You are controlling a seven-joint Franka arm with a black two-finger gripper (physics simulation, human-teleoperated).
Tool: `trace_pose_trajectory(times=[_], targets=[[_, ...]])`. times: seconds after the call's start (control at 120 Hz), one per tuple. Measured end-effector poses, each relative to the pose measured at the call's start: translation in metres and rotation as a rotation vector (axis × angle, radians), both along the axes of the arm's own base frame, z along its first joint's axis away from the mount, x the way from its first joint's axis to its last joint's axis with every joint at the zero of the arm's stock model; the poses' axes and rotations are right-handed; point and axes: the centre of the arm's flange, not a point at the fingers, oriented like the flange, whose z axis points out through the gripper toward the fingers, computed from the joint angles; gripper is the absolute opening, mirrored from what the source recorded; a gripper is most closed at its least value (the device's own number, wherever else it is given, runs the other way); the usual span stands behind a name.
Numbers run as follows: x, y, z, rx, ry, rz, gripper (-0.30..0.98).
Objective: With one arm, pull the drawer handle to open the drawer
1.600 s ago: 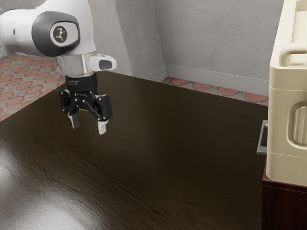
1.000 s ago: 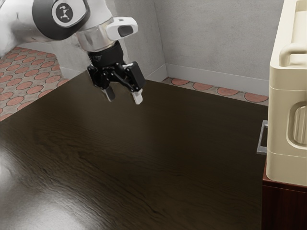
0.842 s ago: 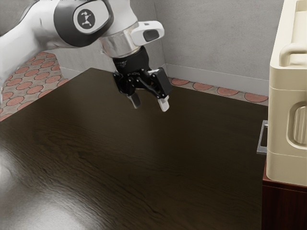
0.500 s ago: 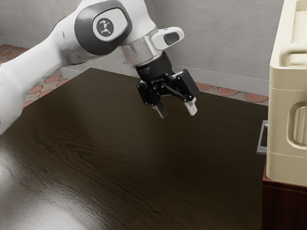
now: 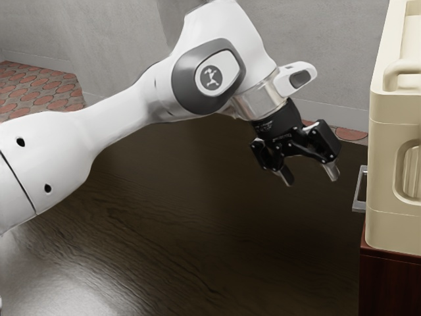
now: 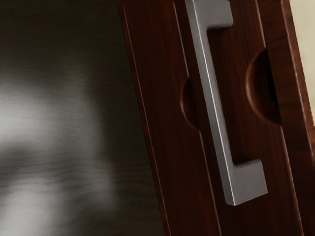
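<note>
From the exterior view's left, our arm [image 5: 122,122] comes in over the dark table [image 5: 197,263], rises to a high bend and then drops down its last stretch. If we drive that reach on too fast, the hand may ram the drawer front instead of settling around its handle.

At the end of it our gripper [image 5: 309,175] hangs tilted, its fingertips aimed down and toward the exterior view's right. The fingers stand spread with nothing between them, near the handle but not touching it. The main danger, we judge, is a poor angle: should we arrive tilted wrongly or at the wrong height, the leading finger could knock the bar — or both fingers could close on one side of it and pull away empty.

Farther right, the metal handle [image 5: 357,191] juts from the dark red cabinet [image 5: 391,283] toward our hand. The wrist view shows its two end posts and a narrow space behind the bar; a finger put in too shallowly might slip off once we pull.

Farthest right, the cream container [image 5: 385,164] sits on the cabinet just above the handle — if we come in high, our knuckles could bump it.
</note>
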Motion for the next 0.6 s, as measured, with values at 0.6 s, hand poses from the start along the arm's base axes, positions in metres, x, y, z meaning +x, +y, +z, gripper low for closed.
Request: trace_pose_trajectory(times=[0.6], targets=[[0.031,-0.009,-0.027,-0.092,-0.065,0.043,0.62]])
